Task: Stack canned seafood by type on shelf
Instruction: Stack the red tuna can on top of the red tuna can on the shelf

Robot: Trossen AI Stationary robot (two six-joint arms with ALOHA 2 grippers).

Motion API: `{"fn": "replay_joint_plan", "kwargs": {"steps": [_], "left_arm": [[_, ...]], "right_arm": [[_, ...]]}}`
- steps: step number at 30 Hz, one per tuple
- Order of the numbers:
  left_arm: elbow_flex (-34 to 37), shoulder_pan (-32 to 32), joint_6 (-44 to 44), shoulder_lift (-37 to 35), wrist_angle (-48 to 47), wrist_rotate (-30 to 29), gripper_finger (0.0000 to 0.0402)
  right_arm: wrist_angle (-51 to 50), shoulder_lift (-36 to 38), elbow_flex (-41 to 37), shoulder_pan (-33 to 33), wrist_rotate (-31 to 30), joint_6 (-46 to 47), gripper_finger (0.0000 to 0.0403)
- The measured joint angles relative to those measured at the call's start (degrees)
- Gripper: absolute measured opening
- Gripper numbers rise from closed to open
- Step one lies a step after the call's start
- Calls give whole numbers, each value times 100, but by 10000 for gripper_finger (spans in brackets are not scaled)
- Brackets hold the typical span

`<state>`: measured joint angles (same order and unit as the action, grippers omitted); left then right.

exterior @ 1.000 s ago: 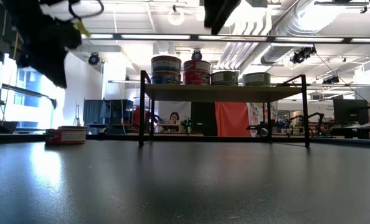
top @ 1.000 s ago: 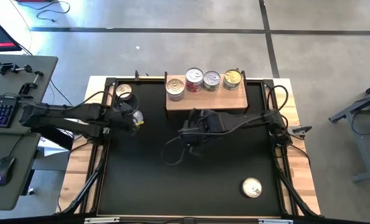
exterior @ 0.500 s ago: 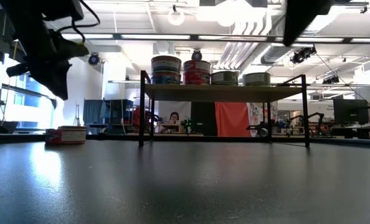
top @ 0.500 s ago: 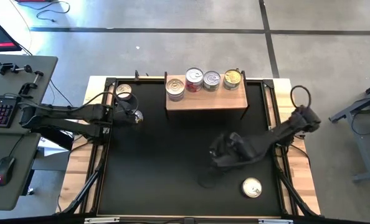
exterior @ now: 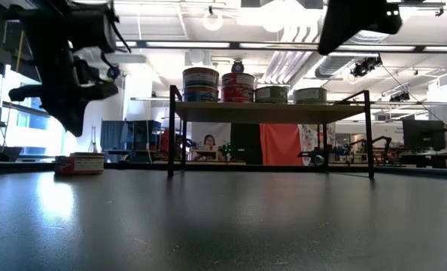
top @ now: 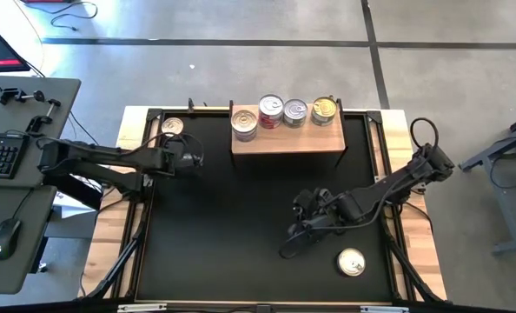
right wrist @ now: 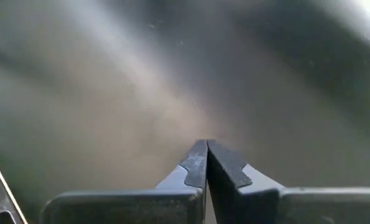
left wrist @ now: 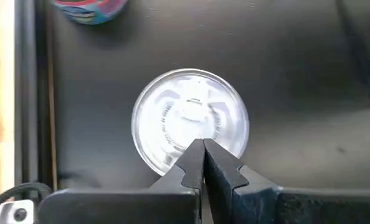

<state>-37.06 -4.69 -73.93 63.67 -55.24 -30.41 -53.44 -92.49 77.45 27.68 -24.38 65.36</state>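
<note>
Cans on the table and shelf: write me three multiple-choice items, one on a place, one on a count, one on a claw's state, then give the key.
1. Where does the lone gold-lidded can lie?
A. on the shelf
B. on the black mat near the right claw
C. in the left claw

2. How many can tops show on the shelf from above?
A. two
B. four
C. seven

3. How are the right claw fingers?
A. shut, empty
B. wide open
C. shut on a can

Key: B, it sits on the mat below the right arm; B, four lids line the shelf; A, the fingers meet over bare mat.
</note>
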Motion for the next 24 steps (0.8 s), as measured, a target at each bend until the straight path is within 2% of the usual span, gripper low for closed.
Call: {"fn": "replay_joint_plan", "kwargs": {"steps": [8, 17, 24], "left_arm": [[0, 221, -261, 842, 179, 123, 0], [0, 496, -991, 1689, 153, -438, 0], [-6, 728, -1111, 2027, 412, -459, 0]], "right_arm": [[340, 0, 0, -207, -121, -282, 0], [547, 0, 4, -178, -194, -256, 0], [705, 69, 4, -34, -57, -229, 0]]}}
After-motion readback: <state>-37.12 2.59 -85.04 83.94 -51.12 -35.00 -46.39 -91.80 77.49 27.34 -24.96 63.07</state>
